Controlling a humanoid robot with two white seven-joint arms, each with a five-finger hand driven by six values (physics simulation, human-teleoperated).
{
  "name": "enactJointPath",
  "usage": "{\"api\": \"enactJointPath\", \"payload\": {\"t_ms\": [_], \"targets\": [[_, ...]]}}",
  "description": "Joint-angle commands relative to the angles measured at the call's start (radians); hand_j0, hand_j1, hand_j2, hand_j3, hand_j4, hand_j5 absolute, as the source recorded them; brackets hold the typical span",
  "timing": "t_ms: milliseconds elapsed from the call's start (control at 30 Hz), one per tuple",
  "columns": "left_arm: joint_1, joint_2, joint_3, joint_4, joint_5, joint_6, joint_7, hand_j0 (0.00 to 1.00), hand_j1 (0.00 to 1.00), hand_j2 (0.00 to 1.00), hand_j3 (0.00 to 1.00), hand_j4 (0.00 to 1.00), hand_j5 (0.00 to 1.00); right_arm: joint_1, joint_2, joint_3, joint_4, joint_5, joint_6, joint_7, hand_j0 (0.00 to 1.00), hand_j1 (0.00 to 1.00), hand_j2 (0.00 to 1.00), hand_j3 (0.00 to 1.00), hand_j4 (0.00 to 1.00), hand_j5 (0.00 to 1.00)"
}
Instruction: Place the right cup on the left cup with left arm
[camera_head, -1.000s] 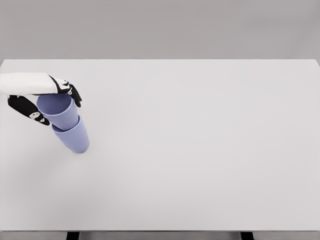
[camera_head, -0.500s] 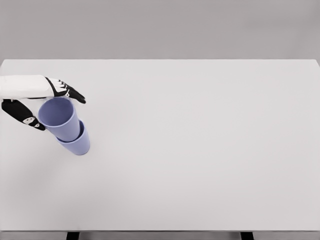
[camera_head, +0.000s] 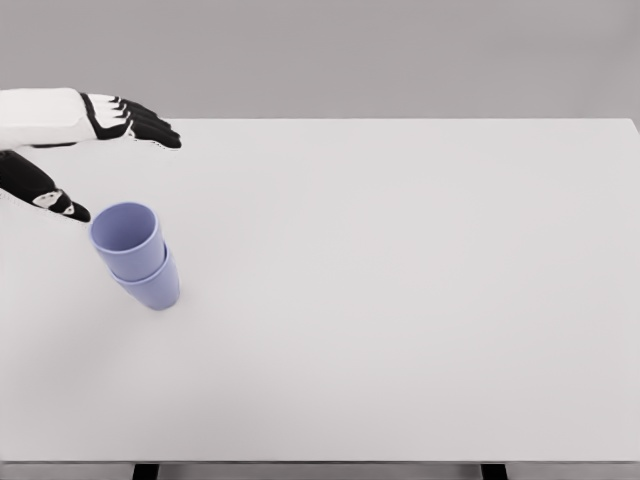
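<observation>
1. The upper cup (camera_head: 126, 234), plain periwinkle blue and unmarked, sits nested in the lower cup (camera_head: 150, 287).
2. The stack stands on the white surface (camera_head: 400, 300).
3. The left hand (camera_head: 75, 150), spread wide and holding nothing, hovers above-left of the stack.

From my seat the render looks bright and even, with soft, diffuse light and no single strong source I can pick out. The white table (camera_head: 400, 300) reads nearly uniform, without glare or hot spots. Shadows are very faint: below and to the right of my left hand (camera_head: 95, 125), the stacked cups (camera_head: 135, 255) cast only a weak smudge at their base. The inner wall of the upper cup is a little darker than its rim. Edges look slightly soft, as from compression, most noticeable on the dark fingertips (camera_head: 170, 141). Straight table edges stay straight right out to the frame borders, so I see no distortion.
</observation>
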Motion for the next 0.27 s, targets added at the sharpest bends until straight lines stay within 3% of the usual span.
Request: {"api": "enactJointPath", "payload": {"t_ms": [0, 233], "targets": [[0.0, -0.041, 0.003, -0.057, 0.057, 0.002, -0.002, 1.0, 1.0, 1.0, 1.0, 1.0, 1.0, 0.0, 0.0, 0.0, 0.0, 0.001, -0.001, 0.001, 1.0, 1.0, 1.0, 1.0, 1.0, 1.0], [0.0, -0.199, -0.008, -0.063, 0.068, 0.002, -0.006, 1.0, 1.0, 1.0, 1.0, 1.0, 1.0, 0.0, 0.0, 0.0, 0.0, 0.001, -0.001, 0.001, 1.0, 1.0, 1.0, 1.0, 1.0, 1.0]]}}
